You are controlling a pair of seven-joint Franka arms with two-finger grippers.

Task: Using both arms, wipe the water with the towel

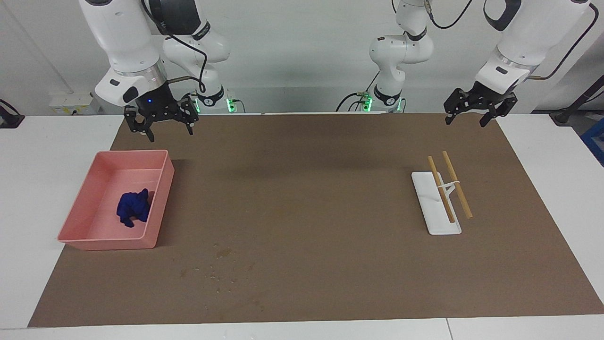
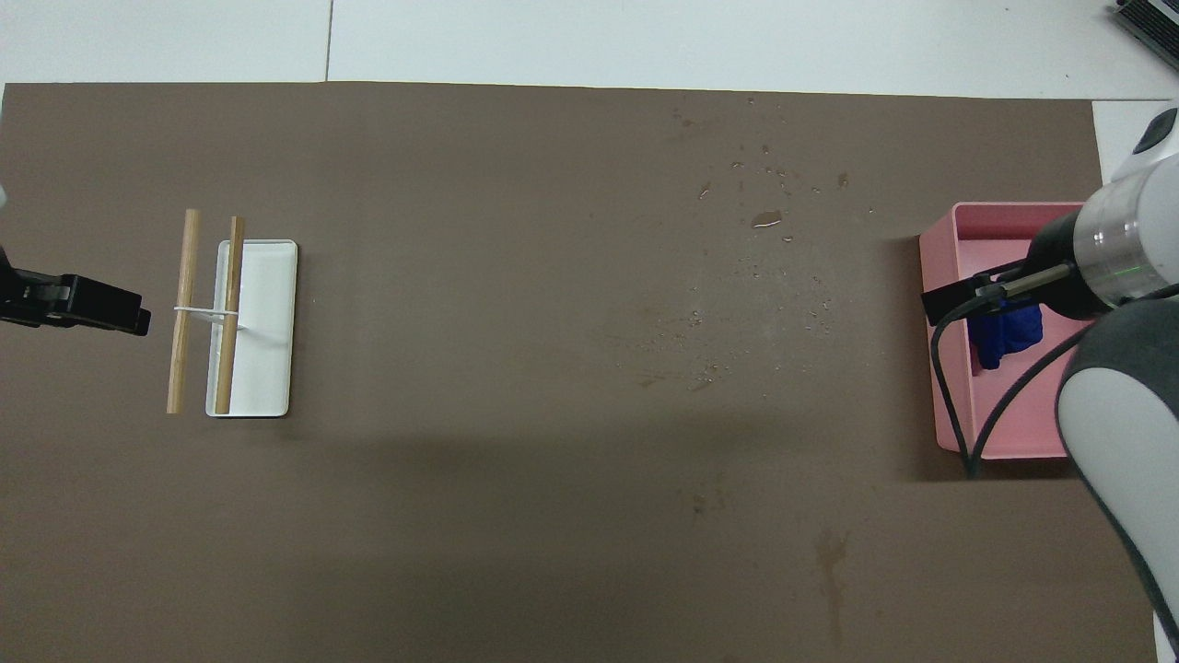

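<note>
My right gripper [image 1: 165, 127] hangs spread open and empty at upper left, above the pink plastic bin [image 1: 160, 198] holding the crumpled deep-blue towel [image 1: 133, 208]; my left gripper [image 1: 474, 112] waits open, upper right.

Two white robot arms with glossy rounded shells and dark grey joint collars stand side by side. Each ends in a silver wrist ring and a black, skeletal right claw [image 1: 164, 128] or left claw [image 1: 473, 116]. A black cable loops along each forearm. A small blue light glows above the right claw; green lights shine at both bases, where what may be printed lettering rings each collar.
</note>
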